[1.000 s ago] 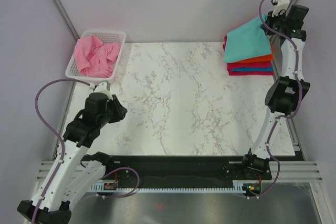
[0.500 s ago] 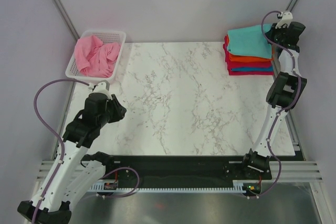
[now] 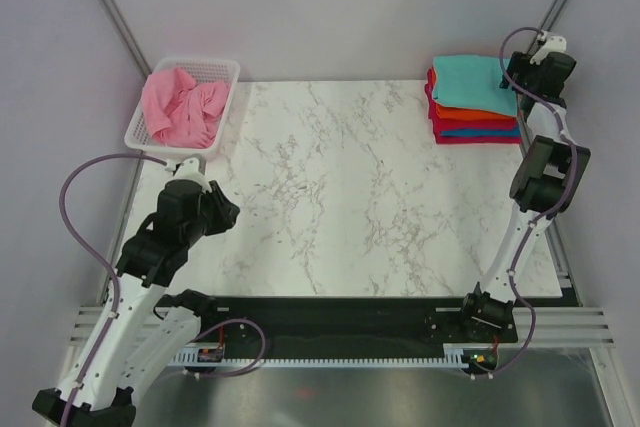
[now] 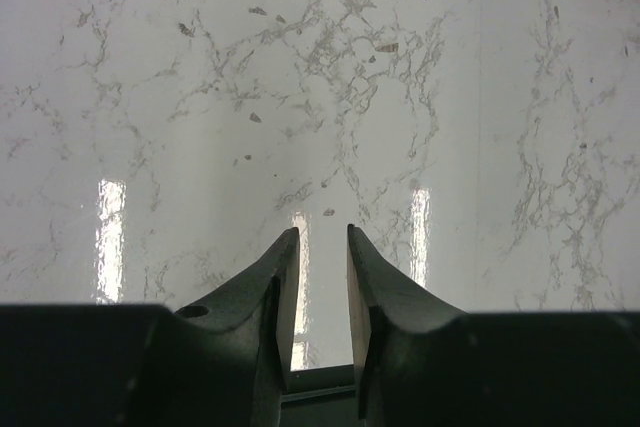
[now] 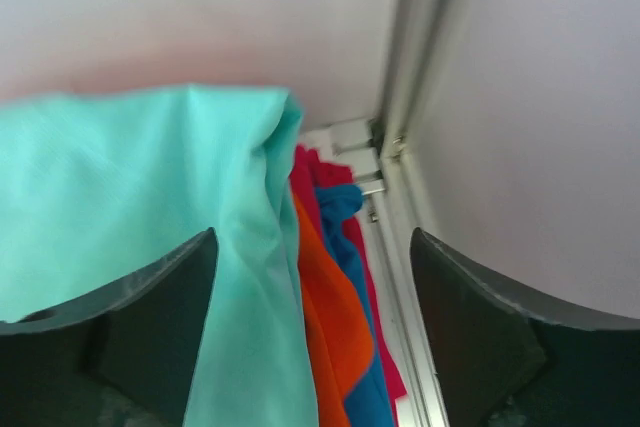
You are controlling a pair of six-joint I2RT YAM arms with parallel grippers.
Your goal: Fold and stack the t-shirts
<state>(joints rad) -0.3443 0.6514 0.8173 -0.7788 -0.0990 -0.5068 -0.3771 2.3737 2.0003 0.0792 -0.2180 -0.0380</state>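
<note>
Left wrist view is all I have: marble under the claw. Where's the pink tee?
Observer: The pink tee lies crumpled in the basket at the far left corner of the table, beyond the left claw.
Operator: Stack status?
Observer: The stack of folded tees sits at the far right corner, with the teal tee on top.
Operator: Right claw?
Observer: The right claw is open at the stack's right side. The teal tee's edge shows between its fingers.
</note>
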